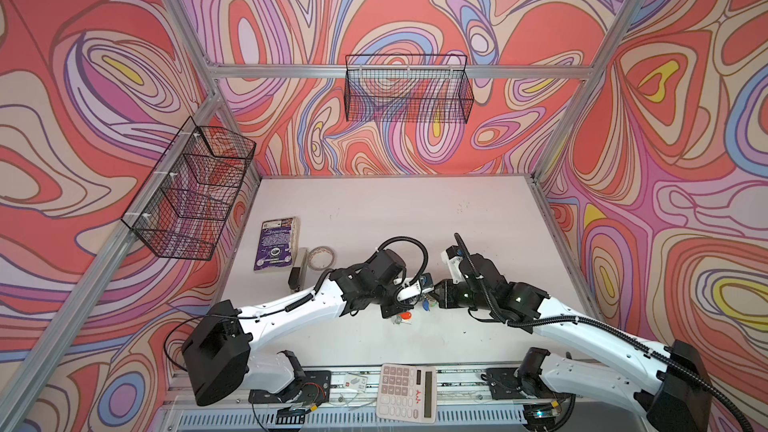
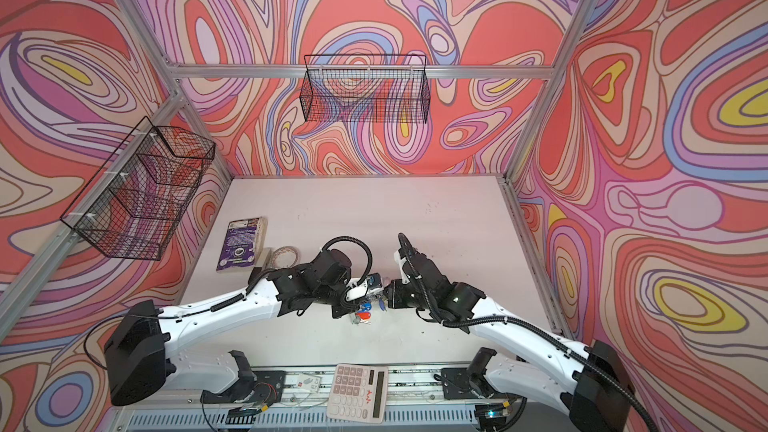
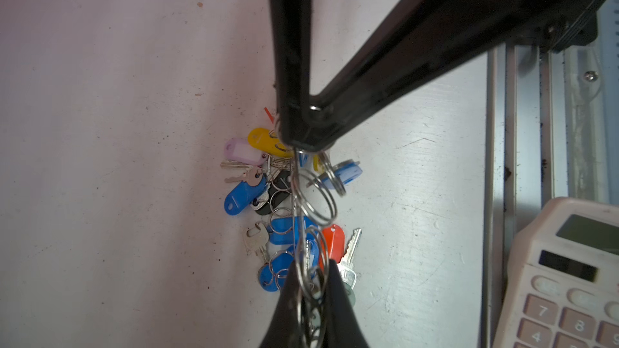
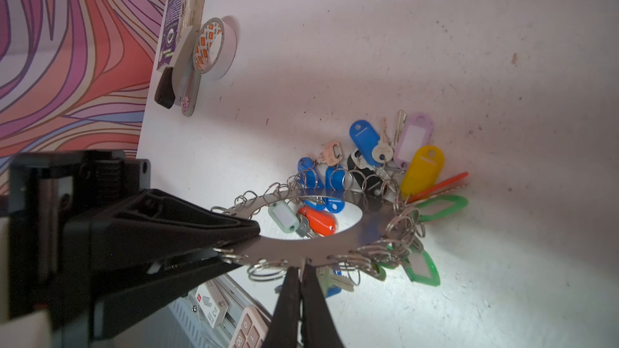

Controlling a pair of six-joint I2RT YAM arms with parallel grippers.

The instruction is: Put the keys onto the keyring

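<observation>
One keyring [image 4: 335, 246], flat grey disc, wide round hole, rim hung with split rings [image 4: 264, 271], raised off table [image 1: 415, 218], near centre. Two grippers hold it: left gripper [image 3: 311, 279] clamped on rim, right gripper [image 4: 302, 269] pinched shut on rim. Below, keys [image 4: 383, 150] tagged blue, yellow, lilac, orange, green, black. Two wire baskets on frame [image 1: 291, 71]: left basket [image 1: 187, 197], far basket [image 1: 409, 89]. One calculator [image 1: 407, 392], near edge.

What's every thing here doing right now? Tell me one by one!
Keyring: held up by both grippers.
Keys: some hang from keyring, some lie on table.
Left gripper: shut on keyring.
Right gripper: shut on keyring.
Book: closed, lying flat.
Tape: lying flat.
Calculator: screen blank.
Baskets: empty.
</observation>
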